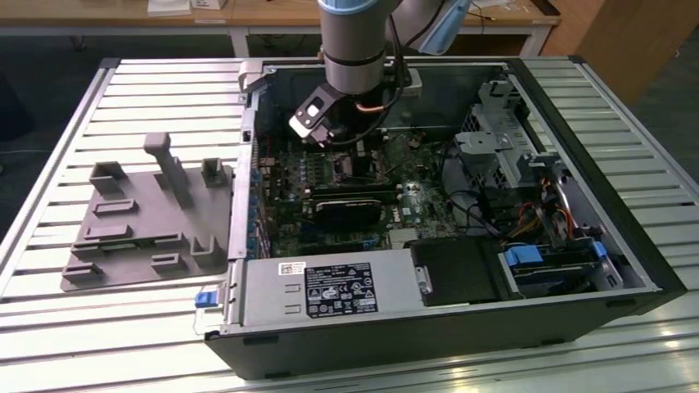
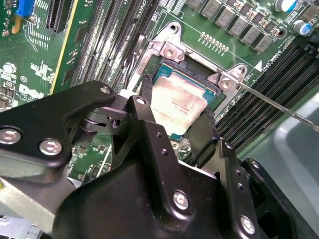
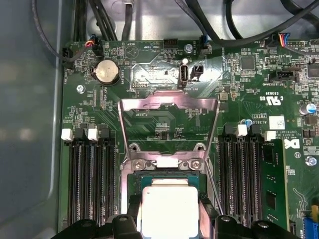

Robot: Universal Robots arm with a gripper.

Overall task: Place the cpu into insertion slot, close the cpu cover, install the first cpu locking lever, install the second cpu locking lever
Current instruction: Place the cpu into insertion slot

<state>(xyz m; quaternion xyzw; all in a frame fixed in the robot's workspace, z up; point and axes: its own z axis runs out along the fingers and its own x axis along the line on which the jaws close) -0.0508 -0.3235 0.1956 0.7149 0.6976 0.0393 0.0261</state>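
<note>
The cpu [image 2: 178, 103], a pale silver square chip, lies level over the insertion slot [image 2: 185, 74], whose green and metal rim shows around it. My gripper [image 2: 177, 102] is open around the cpu, one black finger [image 2: 144, 97] beside each opposite edge. In the first wrist view the cpu [image 3: 170, 209] sits between the fingers [image 3: 133, 205] inside the insertion slot [image 3: 164, 175]. The cpu cover [image 3: 169, 103], a silvery frame, stands swung open beyond the slot. A thin locking lever [image 2: 279, 105] sticks out beside the socket. In the exterior view my gripper [image 1: 340, 154] reaches down into the computer case.
Black memory slots [image 3: 89, 184] flank the socket on both sides. A coin battery [image 3: 105, 71] and cables [image 3: 99, 20] lie beyond the cover. A black card [image 1: 352, 205] and drive cage [image 1: 492, 147] sit inside the case [image 1: 611, 246]. A grey fixture plate [image 1: 142, 221] lies at the exterior view's left.
</note>
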